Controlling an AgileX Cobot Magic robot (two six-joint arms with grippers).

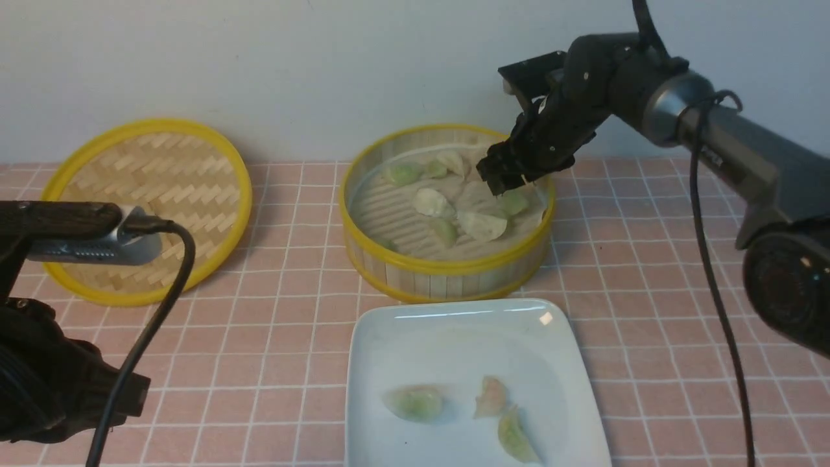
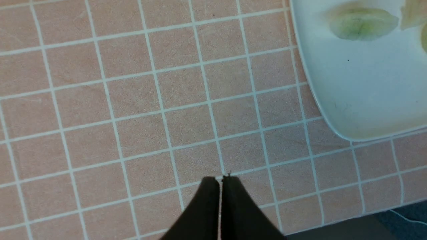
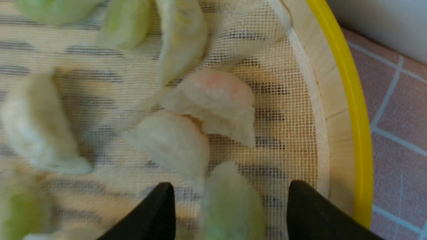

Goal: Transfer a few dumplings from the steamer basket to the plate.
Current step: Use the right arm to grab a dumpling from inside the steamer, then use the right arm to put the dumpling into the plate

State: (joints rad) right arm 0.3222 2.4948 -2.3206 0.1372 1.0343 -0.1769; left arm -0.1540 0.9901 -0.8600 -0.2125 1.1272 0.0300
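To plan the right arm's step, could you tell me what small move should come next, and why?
Probably lower slightly and close the right end effector on the green dumpling: its jaws stand open on either side of it inside the steamer basket.

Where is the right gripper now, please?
In the front view, the right gripper is at the far right of the steamer basket, open, with a green-tinted dumpling between its fingers.

Yellow-rimmed steamer basket, glossy white plate, pink-checked tablecloth
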